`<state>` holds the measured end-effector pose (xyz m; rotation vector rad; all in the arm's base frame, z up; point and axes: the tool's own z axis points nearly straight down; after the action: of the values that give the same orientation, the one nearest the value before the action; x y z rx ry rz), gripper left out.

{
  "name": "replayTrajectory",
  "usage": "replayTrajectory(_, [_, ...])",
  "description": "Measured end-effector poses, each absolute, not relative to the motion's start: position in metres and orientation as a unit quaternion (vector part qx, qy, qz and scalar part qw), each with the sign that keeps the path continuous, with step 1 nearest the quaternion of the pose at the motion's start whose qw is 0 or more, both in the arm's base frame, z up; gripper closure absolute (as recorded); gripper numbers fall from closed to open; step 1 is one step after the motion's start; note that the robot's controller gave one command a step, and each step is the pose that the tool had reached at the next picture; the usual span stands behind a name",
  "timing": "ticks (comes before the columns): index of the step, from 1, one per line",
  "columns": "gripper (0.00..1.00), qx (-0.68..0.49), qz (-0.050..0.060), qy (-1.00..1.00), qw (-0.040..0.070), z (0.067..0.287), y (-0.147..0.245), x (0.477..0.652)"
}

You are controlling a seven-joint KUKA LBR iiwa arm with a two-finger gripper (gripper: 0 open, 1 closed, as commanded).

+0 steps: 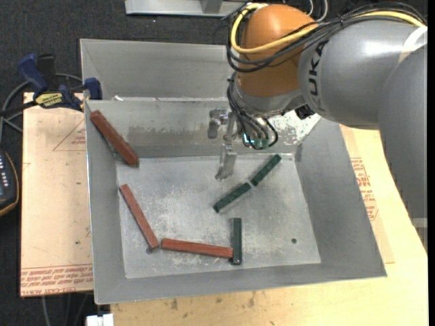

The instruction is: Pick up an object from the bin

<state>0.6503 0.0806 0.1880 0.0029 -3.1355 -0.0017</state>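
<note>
Grey bin [102, 182], arm in from the right. Gripper [223, 172] hangs mid-bin (can't tell how wide it's set). Nearest piece is the dark green bar [233, 197], just near-right of the tip, long axis near-left to far-right. Second green bar [265, 170] lies off its far-right end.

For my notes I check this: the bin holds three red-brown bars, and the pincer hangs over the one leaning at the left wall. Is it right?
Not wholly. The camera view shows three red-brown bars, but the pincer hangs near the bin's middle, beside a slanted dark green bar, not over the leaning bar.
</note>
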Motion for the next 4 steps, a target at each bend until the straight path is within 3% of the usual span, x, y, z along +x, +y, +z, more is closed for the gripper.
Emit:
replayTrajectory(1, [0.00, -0.004, 0.001, -1.000, 0.005, 0.107, 0.026, 0.605])
replayTrajectory(2, [0.00, -0.098, -0.002, -0.995, -0.001, 0.071, 0.018, 0.579])
replayTrajectory(3, [1.00, -0.098, -0.001, -0.995, -0.003, 0.072, 0.017, 0.580])
replayTrajectory(4, [1.00, -0.119, -0.002, -0.993, -0.006, 0.209, 0.043, 0.593])
